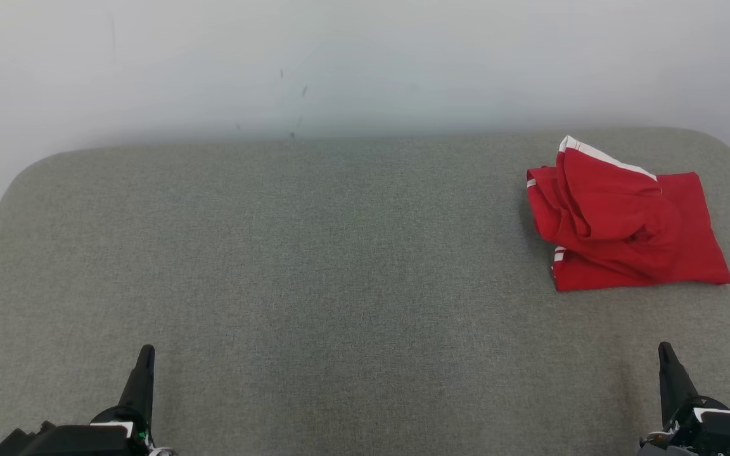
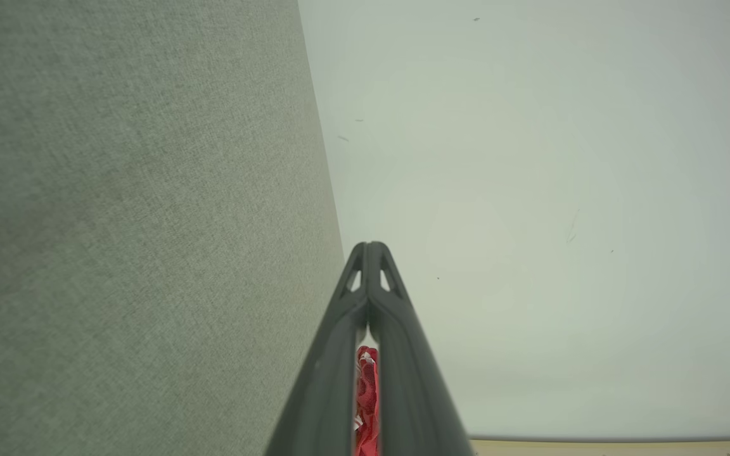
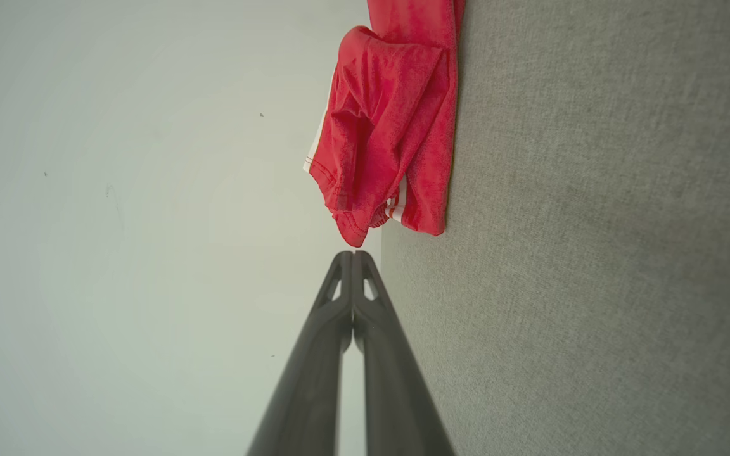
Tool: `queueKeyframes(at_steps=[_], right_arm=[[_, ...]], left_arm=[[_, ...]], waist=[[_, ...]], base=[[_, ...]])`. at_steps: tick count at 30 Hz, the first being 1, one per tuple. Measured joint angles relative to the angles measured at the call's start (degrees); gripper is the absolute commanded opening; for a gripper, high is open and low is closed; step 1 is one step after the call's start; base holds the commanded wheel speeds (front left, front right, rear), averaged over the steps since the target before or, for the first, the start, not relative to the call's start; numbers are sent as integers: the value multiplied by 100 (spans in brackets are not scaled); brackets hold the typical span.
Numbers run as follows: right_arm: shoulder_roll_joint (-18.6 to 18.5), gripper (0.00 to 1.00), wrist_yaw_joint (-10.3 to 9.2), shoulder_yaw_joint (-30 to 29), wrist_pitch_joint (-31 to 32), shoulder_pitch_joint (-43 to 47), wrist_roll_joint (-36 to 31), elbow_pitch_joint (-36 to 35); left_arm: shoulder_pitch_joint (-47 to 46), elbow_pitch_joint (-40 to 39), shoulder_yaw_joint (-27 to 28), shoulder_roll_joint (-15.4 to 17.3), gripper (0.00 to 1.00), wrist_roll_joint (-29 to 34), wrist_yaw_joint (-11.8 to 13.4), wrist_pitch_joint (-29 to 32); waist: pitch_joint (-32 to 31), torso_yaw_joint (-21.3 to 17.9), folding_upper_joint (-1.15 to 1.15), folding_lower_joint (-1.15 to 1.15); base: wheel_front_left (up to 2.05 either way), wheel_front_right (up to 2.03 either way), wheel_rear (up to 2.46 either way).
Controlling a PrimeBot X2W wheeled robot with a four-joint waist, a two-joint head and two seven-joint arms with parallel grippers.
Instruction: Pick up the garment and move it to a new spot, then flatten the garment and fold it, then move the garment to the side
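Nearest the lens in the head view, the left gripper [image 1: 144,366] rises from the lower left of the frame and the right gripper [image 1: 668,362] from the lower right. Each shows as a single dark spike pointing up the picture. Both sit over the near part of the grey fabric-covered worktop [image 1: 314,253], and neither holds anything.

In the left wrist view, the left gripper [image 2: 370,252] has its fingers pressed together at the tips. A narrow slit is left lower down, and a sliver of the red garment [image 2: 367,392] shows through it. In the right wrist view, the right gripper [image 3: 352,258] also has its fingers pressed tip to tip. The garment [image 3: 390,126] sits just above those tips in the picture, at the upper middle of the frame, not touching them.

In the head view, the garment [image 1: 625,221] lies on the worktop in the upper right of the frame, close to the rounded far corner. It is red with thin white stripes along some edges. A rumpled, bunched layer is heaped over a flatter layer that spreads toward the right edge of the picture. It is well apart from both grippers and much nearer the right one.

Behind the worktop a pale wall [image 1: 365,57] spans the top of the frame, with a few small dark marks [image 1: 292,95] near its middle.
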Motion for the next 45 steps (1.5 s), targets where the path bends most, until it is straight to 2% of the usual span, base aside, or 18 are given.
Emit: queueKeyframes(at_steps=[45], right_arm=[[0, 0, 18, 1, 0, -2, 5, 9]], left_arm=[[-2, 10, -1, -1, 0, 0, 0, 0]], waist=[[0, 0, 0, 0]], base=[[0, 0, 0]])
